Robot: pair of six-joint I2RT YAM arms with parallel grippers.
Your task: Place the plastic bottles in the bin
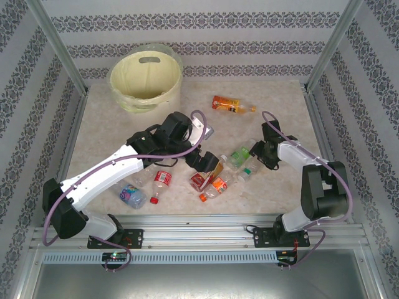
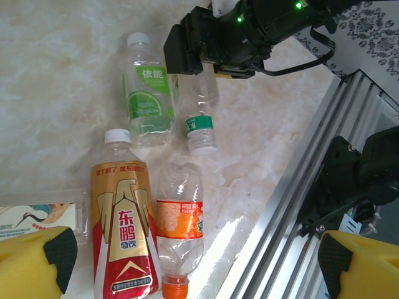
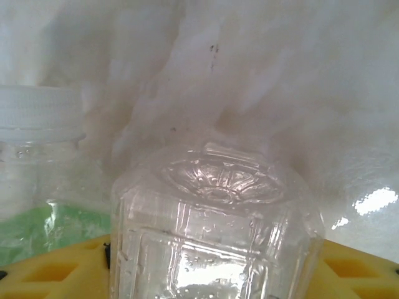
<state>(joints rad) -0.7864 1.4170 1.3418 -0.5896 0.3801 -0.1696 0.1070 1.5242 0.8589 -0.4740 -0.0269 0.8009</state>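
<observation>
1. Our right gripper (image 3: 218, 277) straddles the base of a clear bottle (image 3: 218, 230), with yellow fingers (image 3: 50, 274) at both its sides; we cannot tell whether they clamp it.
2. Our left gripper (image 2: 198, 258) hangs with its jaws wide apart above the red-gold bottle (image 2: 121, 230) and the orange-labelled bottle (image 2: 179, 230).
3. The bin (image 1: 169, 87) stands well apart from both, at the far left of the table (image 1: 112, 134).

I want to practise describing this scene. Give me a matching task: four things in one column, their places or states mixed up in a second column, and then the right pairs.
Things
1. bin
2. red-and-gold bottle
3. green-banded bottle
4. left gripper

Places or states
a. between the fingers of the right gripper
b. open wide
c. far left corner of the table
d. lying beside the orange-capped bottle

Pairs: 1-c, 2-d, 3-a, 4-b
</observation>
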